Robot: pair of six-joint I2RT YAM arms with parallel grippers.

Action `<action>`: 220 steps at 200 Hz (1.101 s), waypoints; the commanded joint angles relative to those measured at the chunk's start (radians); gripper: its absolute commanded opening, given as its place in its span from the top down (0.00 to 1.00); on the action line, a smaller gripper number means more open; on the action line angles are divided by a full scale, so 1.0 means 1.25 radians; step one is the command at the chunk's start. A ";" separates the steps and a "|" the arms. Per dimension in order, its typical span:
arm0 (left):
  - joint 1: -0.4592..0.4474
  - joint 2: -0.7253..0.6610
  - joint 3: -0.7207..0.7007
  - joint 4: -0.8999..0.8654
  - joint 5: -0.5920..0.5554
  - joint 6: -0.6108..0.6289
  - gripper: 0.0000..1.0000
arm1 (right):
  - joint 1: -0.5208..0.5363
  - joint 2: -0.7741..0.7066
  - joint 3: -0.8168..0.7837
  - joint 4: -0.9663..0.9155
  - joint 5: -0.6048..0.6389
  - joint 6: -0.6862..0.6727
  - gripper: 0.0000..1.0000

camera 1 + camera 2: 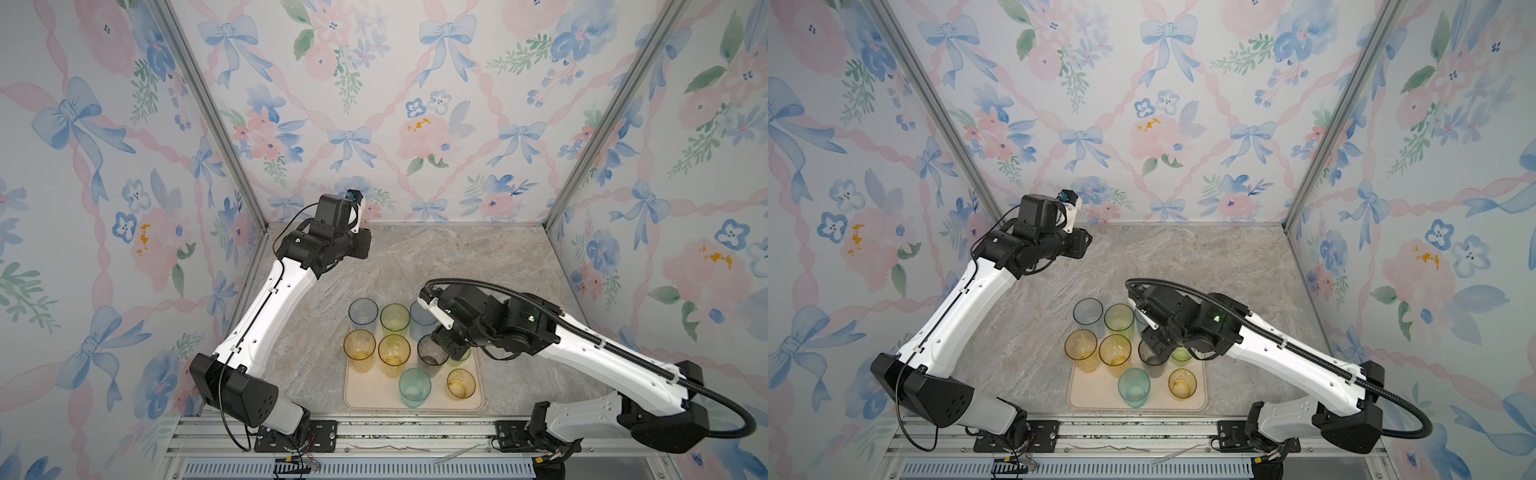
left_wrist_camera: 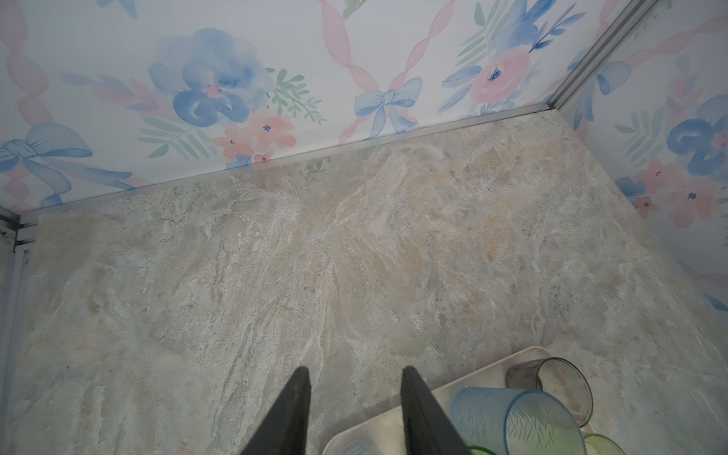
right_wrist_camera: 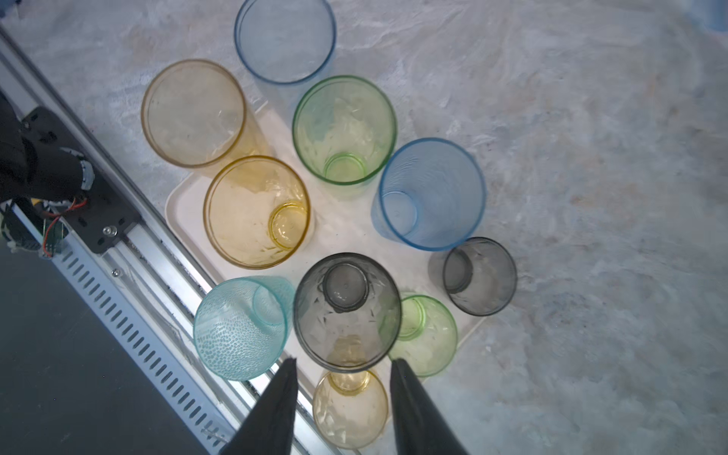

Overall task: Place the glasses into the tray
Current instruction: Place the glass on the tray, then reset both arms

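Note:
The cream tray [image 1: 374,397] [image 3: 346,230] lies at the table's front middle. Several tinted glasses stand upright on it: two amber [image 1: 394,354], green [image 1: 395,319], blue [image 3: 431,193], teal [image 1: 414,386], a short amber [image 1: 460,383], a short green [image 3: 427,335] and a short smoky one [image 3: 478,275]. The tall smoky grey glass [image 1: 430,355] [image 3: 346,311] stands among them. My right gripper [image 3: 342,360] hangs open just above its rim, fingers clear of it. My left gripper [image 2: 356,370] is open over bare table near the tray's far corner [image 2: 472,374], holding nothing.
A blue-grey glass [image 1: 363,316] stands at the tray's far left corner; its foot is hidden. Marble tabletop [image 1: 457,257] stretches behind the tray to the floral walls. An aluminium rail [image 1: 395,430] with both arm bases runs along the front edge.

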 commanded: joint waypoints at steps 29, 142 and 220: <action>0.042 -0.073 -0.113 0.090 -0.028 0.003 0.53 | -0.242 -0.147 0.036 -0.064 0.011 0.001 0.46; 0.096 -0.392 -0.919 0.865 -0.364 0.022 0.02 | -0.946 -0.254 -0.075 0.026 -0.216 -0.046 0.03; 0.152 -0.061 -1.168 1.544 -0.406 0.166 0.02 | -1.014 -0.241 -0.265 0.239 -0.204 -0.015 0.03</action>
